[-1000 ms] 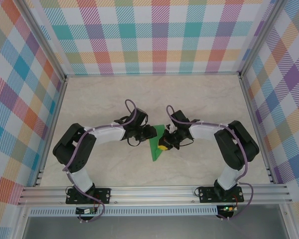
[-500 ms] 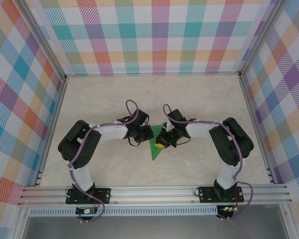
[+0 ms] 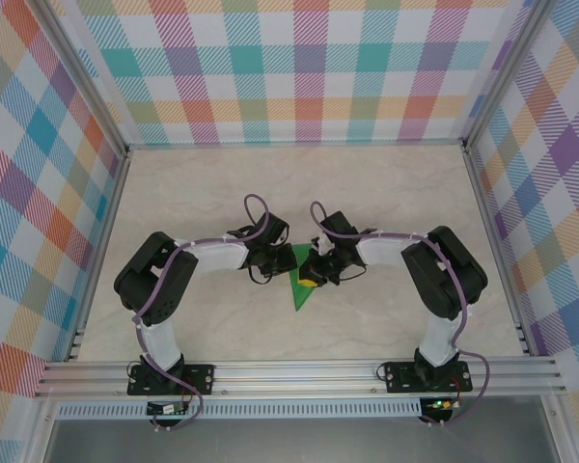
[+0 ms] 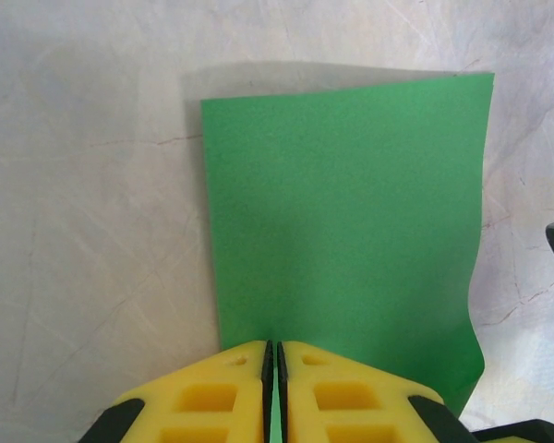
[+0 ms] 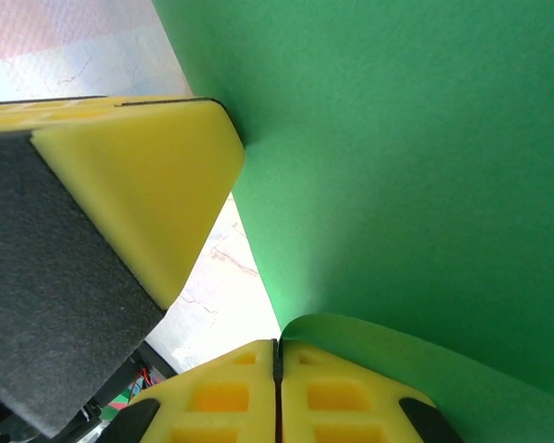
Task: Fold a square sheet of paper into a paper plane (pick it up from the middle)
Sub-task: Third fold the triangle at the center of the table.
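Left gripper (image 4: 273, 349) is standing closed, its two yellow fingers pressing together with only a hairline seam between them; a thin sliver of green is showing in that seam, so it is pinching the near edge of the sheet of paper (image 4: 342, 212); from the left wrist the sheet is reaching away from the fingers as a plain green panel, far edge straight, right edge slightly wavy, lying over the pale marbled table (image 4: 83, 231) and casting a faint shadow along its top and left sides; right gripper (image 5: 277, 345) is likewise standing closed, its yellow fingers meeting tip to tip; a curl of the green paper is rising directly from that seam, so it is gripping the sheet at a bend; in the right wrist view the paper is spreading across the upper right, and a yellow finger (image 5: 138, 185) with a dark side, seemingly the left gripper's, is meeting the paper's edge at upper left; from above, both arms are bending inward and meeting at the middle of the table, the grippers just beside each other with the sheet between and beneath them; there the paper is showing as a narrow green wedge, its point aiming towards the near rail (image 3: 299, 371); checked walls (image 3: 299, 68) in many colours are enclosing the table on three sides; purple cables (image 3: 256, 207) are looping over both wrists
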Controlling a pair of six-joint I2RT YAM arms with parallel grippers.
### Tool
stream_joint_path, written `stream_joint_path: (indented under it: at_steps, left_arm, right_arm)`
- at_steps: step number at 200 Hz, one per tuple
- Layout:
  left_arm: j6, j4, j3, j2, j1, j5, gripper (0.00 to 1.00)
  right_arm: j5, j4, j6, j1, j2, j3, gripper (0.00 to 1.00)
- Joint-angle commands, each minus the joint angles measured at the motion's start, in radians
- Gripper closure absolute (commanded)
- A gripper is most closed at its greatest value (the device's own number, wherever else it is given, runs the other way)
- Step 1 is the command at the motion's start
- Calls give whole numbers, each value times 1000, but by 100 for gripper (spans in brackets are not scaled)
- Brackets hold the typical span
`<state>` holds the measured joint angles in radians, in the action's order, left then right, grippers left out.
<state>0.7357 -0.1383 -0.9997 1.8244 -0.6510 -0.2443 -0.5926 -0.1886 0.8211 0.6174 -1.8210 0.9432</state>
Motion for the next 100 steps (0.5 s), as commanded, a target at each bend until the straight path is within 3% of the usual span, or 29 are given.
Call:
stream_joint_path:
  at_steps: [1,100]
  left_arm:
    - [-17,-30,-13,3,10,-4,88]
    - [-15,-32,-10,-2,8,-14,88]
  right_arm:
    - [-15,-30,-36,8,-20,25,93]
    - [10,-17,-23,8,-36,27,93]
